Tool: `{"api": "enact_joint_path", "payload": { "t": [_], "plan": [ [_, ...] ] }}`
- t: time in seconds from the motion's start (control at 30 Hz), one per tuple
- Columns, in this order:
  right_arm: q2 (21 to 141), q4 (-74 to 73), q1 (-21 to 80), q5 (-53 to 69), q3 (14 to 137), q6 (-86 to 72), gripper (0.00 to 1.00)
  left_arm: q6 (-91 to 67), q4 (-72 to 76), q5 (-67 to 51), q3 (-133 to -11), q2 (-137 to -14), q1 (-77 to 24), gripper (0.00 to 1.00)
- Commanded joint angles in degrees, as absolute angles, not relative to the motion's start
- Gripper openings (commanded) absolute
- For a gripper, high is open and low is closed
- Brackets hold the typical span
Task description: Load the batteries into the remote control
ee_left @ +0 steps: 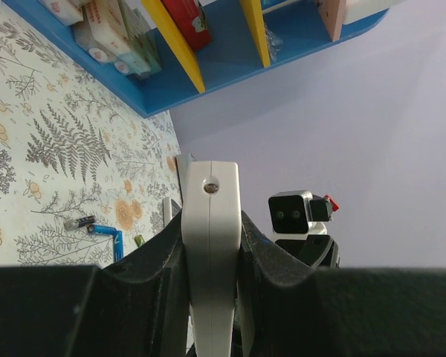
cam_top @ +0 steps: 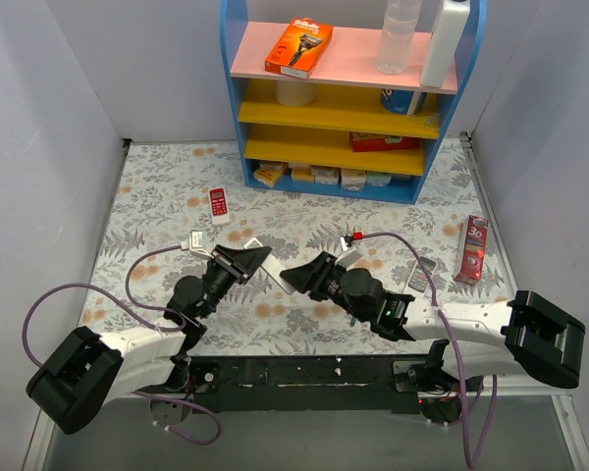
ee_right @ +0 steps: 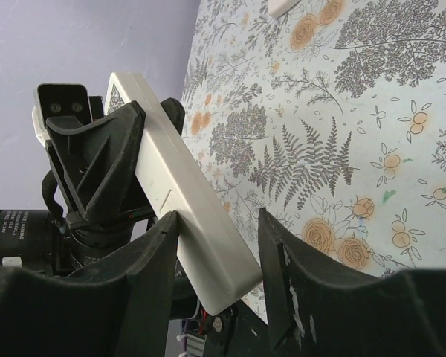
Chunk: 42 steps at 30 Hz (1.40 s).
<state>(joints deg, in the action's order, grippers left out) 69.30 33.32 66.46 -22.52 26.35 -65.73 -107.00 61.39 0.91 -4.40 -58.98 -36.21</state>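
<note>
Left gripper [ee_left: 210, 232] pinches the long white remote [ee_right: 171, 178] mid-air above the table [cam_top: 157, 191], right gripper [ee_right: 219, 216] spread round its free end; looks light, stiff, slick, so clamp squarely across the body

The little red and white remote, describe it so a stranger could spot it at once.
Find the blue shelf unit at the back of the flowered table. Just in front of its lower left corner, the red-and-white remote lies flat. It is short with red on its face, unlike the long white remote held up near the table's middle.
</note>
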Motion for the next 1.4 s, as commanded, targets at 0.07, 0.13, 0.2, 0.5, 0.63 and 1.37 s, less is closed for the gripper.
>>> {"api": "enact_joint_path", "payload": {
  "t": [0.07,0.13,0.2,0.5,0.63,1.37],
  "plan": [
    [72.07,21.36,65.39,-24.96,22.85,-63.37,0.45,-108.63,75.15,5.01,-6.85,-59.85,-35.51,0.0],
    [72.07,21.27,65.04,-24.79,22.68,-63.37,0.45,-108.89,75.85,5.27,-6.77,-60.73,-34.81,0.0],
    [72.33,20.75,64.69,-24.44,22.76,-63.37,0.44,-109.68,77.42,5.01,-6.51,-62.31,-34.37,0.0],
    [72.6,23.37,63.72,-23.03,23.03,-59.61,0.48,-112.68,83.76,1.94,-5.1,-69.08,-31.73,0.0],
    [67.96,25.83,63.11,-22.76,23.47,-54.5,0.64,-112.15,84.81,0.35,-4.4,-70.92,-31.73,0.0],
    [65.12,23.56,62.49,-17.4,35.06,-48.07,0.87,-109.86,86.13,-6.59,-4.04,-70.05,-31.82,0.0]
  ]
}}
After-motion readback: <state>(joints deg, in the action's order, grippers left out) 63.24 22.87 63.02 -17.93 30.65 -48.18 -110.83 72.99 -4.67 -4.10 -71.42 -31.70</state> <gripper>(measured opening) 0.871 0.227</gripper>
